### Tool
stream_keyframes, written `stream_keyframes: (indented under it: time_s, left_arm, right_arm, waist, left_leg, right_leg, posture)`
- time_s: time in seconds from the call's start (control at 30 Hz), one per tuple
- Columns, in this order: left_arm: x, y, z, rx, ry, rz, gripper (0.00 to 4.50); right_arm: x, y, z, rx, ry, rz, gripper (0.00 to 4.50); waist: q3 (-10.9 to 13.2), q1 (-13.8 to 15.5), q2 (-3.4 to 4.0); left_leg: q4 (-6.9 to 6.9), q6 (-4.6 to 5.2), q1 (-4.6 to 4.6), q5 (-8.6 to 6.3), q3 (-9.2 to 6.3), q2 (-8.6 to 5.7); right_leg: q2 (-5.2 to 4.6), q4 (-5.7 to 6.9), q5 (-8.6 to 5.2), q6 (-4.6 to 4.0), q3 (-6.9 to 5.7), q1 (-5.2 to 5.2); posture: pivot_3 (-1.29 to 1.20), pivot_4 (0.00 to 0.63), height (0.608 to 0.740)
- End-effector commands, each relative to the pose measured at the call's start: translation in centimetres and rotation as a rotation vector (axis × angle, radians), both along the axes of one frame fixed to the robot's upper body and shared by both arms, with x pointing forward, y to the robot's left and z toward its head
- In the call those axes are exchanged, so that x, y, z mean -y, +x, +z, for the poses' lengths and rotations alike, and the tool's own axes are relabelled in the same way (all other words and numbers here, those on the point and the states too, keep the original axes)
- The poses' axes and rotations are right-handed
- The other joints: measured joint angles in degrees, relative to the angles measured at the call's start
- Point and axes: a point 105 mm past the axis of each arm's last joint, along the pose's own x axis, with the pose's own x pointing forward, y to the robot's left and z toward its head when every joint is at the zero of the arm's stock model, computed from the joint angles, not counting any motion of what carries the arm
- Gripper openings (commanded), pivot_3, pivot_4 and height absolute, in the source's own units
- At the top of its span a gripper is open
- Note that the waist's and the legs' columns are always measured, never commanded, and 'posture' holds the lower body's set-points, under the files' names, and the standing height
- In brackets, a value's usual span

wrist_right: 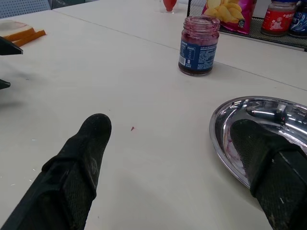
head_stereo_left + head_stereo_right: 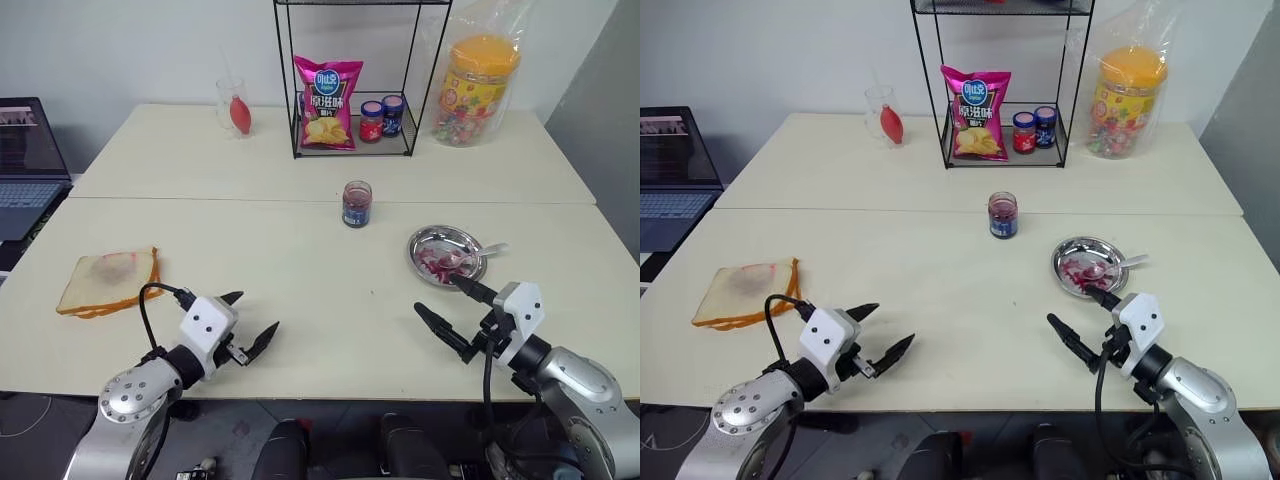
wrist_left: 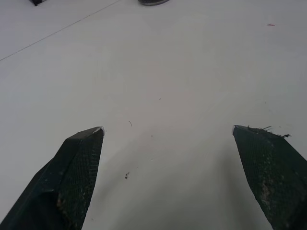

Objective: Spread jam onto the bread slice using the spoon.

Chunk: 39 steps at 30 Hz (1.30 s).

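Pale table (image 2: 300, 260) with bread slice (image 2: 108, 280), jam (image 2: 356, 204) jar, metal dish (image 2: 446, 255).

In front of me two pale cream tabletop (image 2: 300, 300) sections meet along a straight seam under even light, a plain white wall (image 2: 130, 50) rises behind them, and an open laptop (image 2: 25, 165) sits on a lower surface to my left.

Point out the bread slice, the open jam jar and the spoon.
bread slice (image 2: 108, 280), left eye view, on its pale top face.
jam jar (image 1: 198, 45), right wrist view, on its blue label.
spoon (image 2: 1123, 264), right eye view, on its handle over the dish rim.
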Motion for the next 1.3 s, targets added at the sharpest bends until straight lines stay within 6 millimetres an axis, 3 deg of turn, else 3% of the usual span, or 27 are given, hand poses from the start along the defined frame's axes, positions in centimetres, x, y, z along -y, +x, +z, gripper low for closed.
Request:
stream_keyframes:
  time_s: [0.03, 0.4, 0.67, 1.0, 1.17, 1.3]
  left_arm:
    - [0.8, -0.1, 1.2, 0.048, 0.000, -0.046, 4.50]
    - [1.4, -0.1, 1.3, 0.088, 0.027, -0.075, 4.50]
    - [0.5, 0.8, 2.9, 0.167, -0.027, -0.027, 4.50]
    - [-0.4, 1.3, 3.5, 0.230, -0.001, 0.059, 4.50]
    - [-4.2, 1.6, 5.8, 0.341, -0.031, 0.311, 4.50]
    - [-8.9, 0.6, 7.1, 0.410, -0.095, 0.593, 4.50]
  right_arm:
    - [-0.4, -0.2, 1.3, 0.057, -0.001, 0.018, 4.40]
    - [-0.9, -0.4, 0.8, 0.047, -0.006, 0.042, 4.40]
    - [-1.4, -0.3, 0.8, 0.054, -0.012, 0.064, 4.40]
    - [-2.2, 0.1, 1.2, 0.062, -0.012, 0.110, 4.40]
    - [-3.6, 1.6, 2.1, 0.044, 0.017, 0.156, 4.40]
    - [-5.4, 2.6, 3.1, 0.040, 0.031, 0.244, 4.40]
  waist:
    - [0.0, 0.0, 0.00]
    - [0.0, 0.0, 0.00]
    - [0.0, 0.0, -0.01]
    - [0.0, 0.0, -0.02]
    - [0.0, -0.2, -0.08]
    - [-0.1, -0.1, -0.13]
  left_leg:
    - [0.00, 0.00, 0.00, 0.00, 0.00, 0.00]
    - [0.00, 0.00, 0.00, 0.00, 0.00, 0.01]
    - [0.00, 0.00, 0.00, 0.00, 0.00, 0.00]
    - [0.00, 0.00, -0.01, 0.00, -0.02, -0.03]
    - [0.00, 0.00, 0.05, 0.00, 0.04, 0.02]
    - [0.00, 0.00, 0.06, 0.00, -0.02, 0.00]
  right_leg:
    - [0.00, 0.00, 0.00, 0.00, 0.00, 0.00]
    - [0.00, -0.02, 0.00, 0.00, 0.01, 0.00]
    - [0.00, -0.02, 0.00, 0.00, 0.00, 0.00]
    - [0.00, -0.02, 0.01, 0.01, -0.01, 0.00]
    - [0.02, 0.00, 0.02, 0.03, -0.03, 0.00]
    - [0.03, 0.01, 0.03, 0.04, -0.07, 0.03]
  posture:
    - [0.00, 0.150, 0.740]
    - [0.00, 0.150, 0.740]
    - [0.00, 0.150, 0.740]
    - [0.00, 0.150, 0.740]
    - [0.00, 0.150, 0.740]
    - [0.00, 0.150, 0.740]
